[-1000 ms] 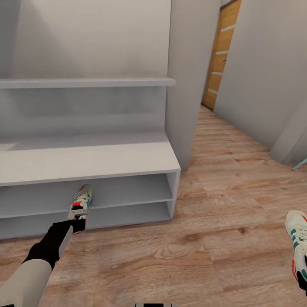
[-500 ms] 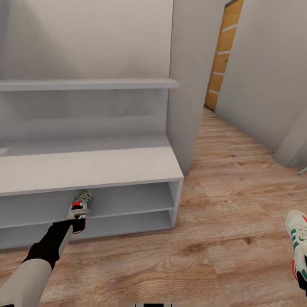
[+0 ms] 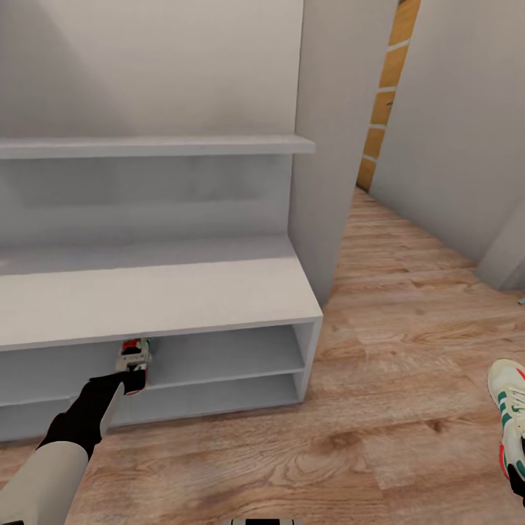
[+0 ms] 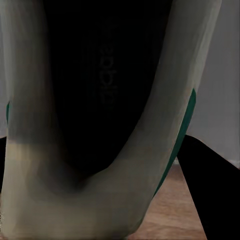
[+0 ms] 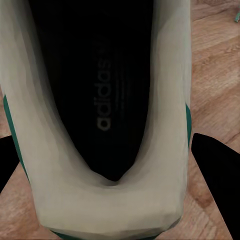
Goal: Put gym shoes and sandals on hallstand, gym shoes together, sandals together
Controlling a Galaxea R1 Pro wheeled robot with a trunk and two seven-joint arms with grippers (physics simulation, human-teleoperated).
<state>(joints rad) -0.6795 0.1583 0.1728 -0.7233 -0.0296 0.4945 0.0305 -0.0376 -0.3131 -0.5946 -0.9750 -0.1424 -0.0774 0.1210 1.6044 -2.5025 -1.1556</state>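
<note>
Grey hallstand (image 3: 168,292) takes up the left half of my head view, wood-plank floor (image 3: 408,408) on the right. My left gripper (image 3: 133,377) at lower left is pinching one gym shoe (image 3: 135,355) by the heel, its toe tucked under the bench top in the upper tier opening. Other gym shoe (image 3: 509,412) sits at the lower right edge, clamped by my right gripper (image 3: 519,481). Both wrist cams look into the dark insides (image 4: 107,85) (image 5: 100,85)
</note>
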